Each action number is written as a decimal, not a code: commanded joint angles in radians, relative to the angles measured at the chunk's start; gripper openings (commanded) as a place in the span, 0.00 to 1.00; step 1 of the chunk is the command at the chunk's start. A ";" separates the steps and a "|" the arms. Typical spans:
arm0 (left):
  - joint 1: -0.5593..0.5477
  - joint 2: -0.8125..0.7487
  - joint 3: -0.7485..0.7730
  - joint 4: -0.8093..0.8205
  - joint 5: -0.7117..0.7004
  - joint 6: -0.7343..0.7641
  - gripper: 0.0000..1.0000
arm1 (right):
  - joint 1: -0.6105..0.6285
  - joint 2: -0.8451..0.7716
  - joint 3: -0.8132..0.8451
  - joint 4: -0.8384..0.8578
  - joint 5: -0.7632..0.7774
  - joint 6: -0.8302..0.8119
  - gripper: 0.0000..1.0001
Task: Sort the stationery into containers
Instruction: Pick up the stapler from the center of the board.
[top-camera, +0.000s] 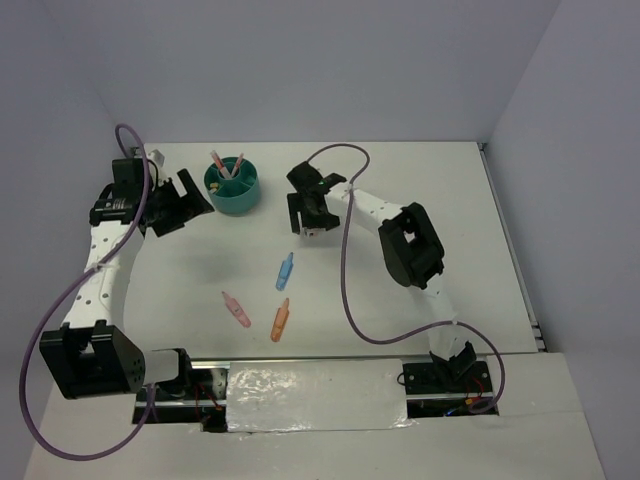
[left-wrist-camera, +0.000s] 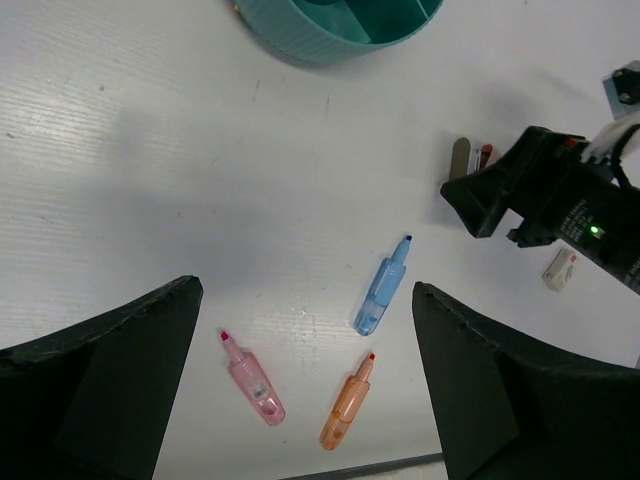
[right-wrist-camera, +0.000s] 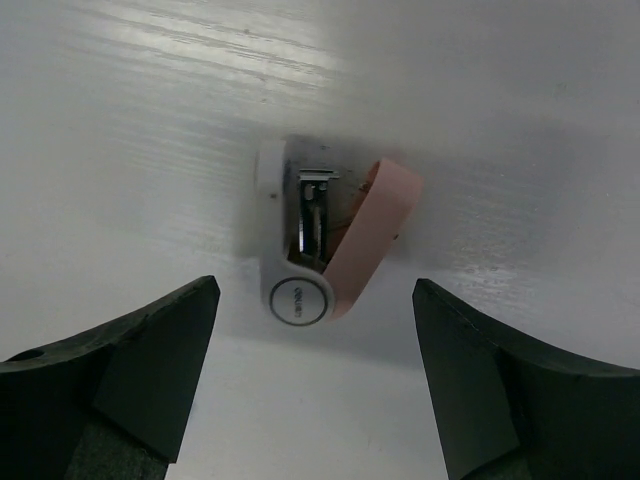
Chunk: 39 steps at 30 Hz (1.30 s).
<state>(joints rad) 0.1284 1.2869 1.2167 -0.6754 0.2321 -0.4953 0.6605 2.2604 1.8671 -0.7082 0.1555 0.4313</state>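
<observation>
— Under the right gripper (right-wrist-camera: 312, 300), what lies on the table (right-wrist-camera: 120, 120)?
— One small white and pink clip-like thing (right-wrist-camera: 325, 240). Its middle is in shadow, so I cannot name it surely. Both fingers stand apart and do not touch it.
— And the left gripper (left-wrist-camera: 305, 300)?
— Spread wide, holding nothing. The teal organiser (left-wrist-camera: 340, 30) is cut off by the top edge. The blue marker (left-wrist-camera: 382, 290), pink marker (left-wrist-camera: 255, 385) and orange marker (left-wrist-camera: 347, 405) lie well apart from it.

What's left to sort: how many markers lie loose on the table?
3: pink marker leftmost, orange marker right of it, blue marker farther back. Others may be hidden.
</observation>
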 joint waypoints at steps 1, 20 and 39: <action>0.000 -0.049 0.003 -0.029 0.033 0.038 0.99 | -0.001 0.036 0.044 -0.066 0.090 0.052 0.85; -0.068 0.058 0.122 -0.040 0.294 0.018 0.99 | 0.002 -0.342 -0.451 0.457 -0.173 -0.299 0.14; -0.363 0.124 0.193 0.484 0.484 -0.350 0.91 | 0.079 -0.889 -0.550 0.494 -0.315 -0.319 0.10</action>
<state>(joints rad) -0.2157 1.4342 1.4044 -0.3386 0.7143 -0.7757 0.7246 1.3922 1.2724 -0.2047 -0.1684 0.1204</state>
